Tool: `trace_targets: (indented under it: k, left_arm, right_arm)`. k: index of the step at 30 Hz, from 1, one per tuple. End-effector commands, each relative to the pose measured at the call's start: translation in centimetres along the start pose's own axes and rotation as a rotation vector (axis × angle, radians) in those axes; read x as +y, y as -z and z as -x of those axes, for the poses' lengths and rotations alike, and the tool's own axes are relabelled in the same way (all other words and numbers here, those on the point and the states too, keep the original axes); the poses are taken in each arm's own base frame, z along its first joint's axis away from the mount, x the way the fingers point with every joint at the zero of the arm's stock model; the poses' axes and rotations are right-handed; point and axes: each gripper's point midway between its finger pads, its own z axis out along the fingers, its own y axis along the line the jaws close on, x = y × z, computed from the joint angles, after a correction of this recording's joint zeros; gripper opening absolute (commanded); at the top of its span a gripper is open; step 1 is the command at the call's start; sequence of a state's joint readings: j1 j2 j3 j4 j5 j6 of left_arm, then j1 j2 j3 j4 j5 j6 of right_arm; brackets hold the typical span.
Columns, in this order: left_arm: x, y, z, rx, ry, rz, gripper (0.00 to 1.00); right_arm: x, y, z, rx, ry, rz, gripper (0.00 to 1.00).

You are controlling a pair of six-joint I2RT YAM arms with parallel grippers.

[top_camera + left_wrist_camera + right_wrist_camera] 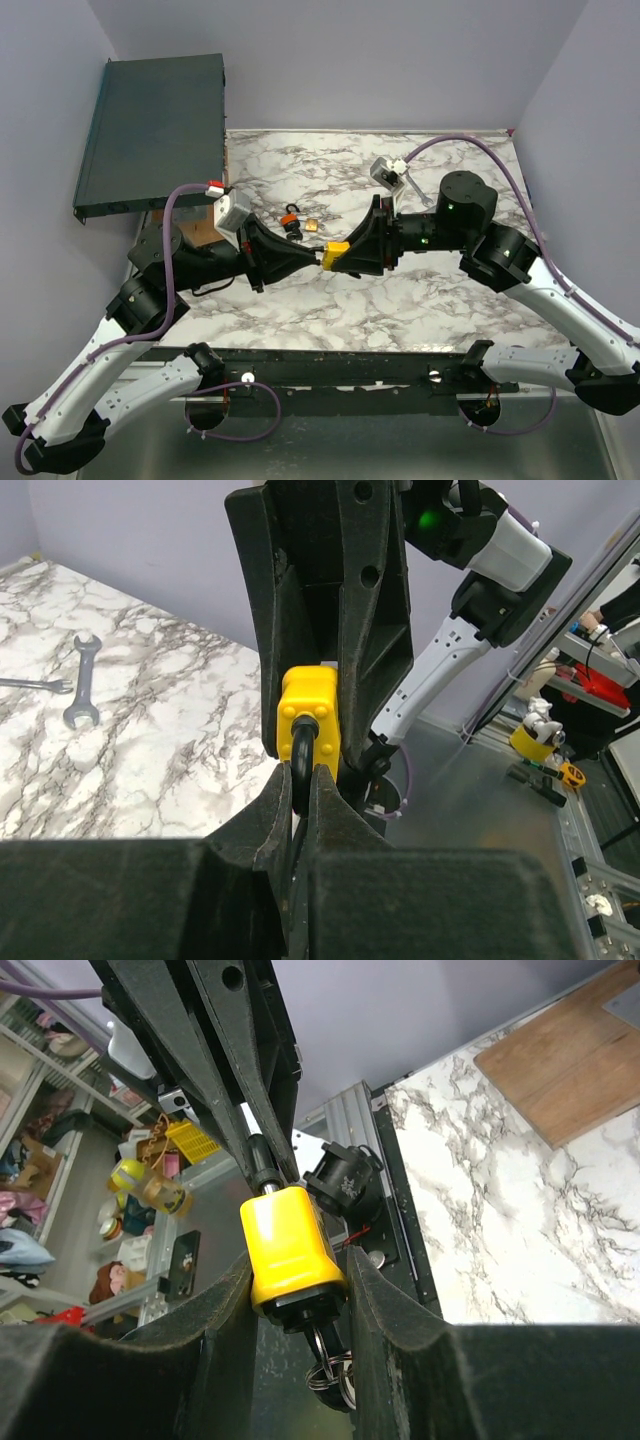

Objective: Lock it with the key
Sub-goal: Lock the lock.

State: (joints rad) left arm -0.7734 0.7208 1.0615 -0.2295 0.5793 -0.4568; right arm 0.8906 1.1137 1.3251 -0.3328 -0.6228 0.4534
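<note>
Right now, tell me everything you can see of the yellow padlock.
The yellow padlock has a glossy, plastic-looking body with rounded edges and a dark shackle. It is held in the air over the marble table, between the arms: the right gripper clamps the body's sides, the left gripper is pinched shut on the shackle. A metal key ring hangs from the keyway end; what it hangs on is hidden. Whether the shackle is latched cannot be told.

The left arm and right arm bend inward, elbows out, fingertips meeting at centre. The left gripper is pinched tight on the padlock shackle. The right gripper clamps its body, jaws partway apart.
</note>
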Motion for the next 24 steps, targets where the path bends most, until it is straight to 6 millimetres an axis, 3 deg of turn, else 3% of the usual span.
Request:
trace_targets:
  k: [1,24]
  left_arm:
    - [-1.5,-0.3,-9.5,0.353,0.213,-0.151,0.00]
    - [-0.6,-2.0,-11.6,0.385,0.297,-0.123,0.00]
  right_arm:
    - [2.9,-0.9,9.5,-0.323,0.147,0.073,0.01]
    - [2.1,-2.1,10.0,-0.311,0.135,0.063,0.01]
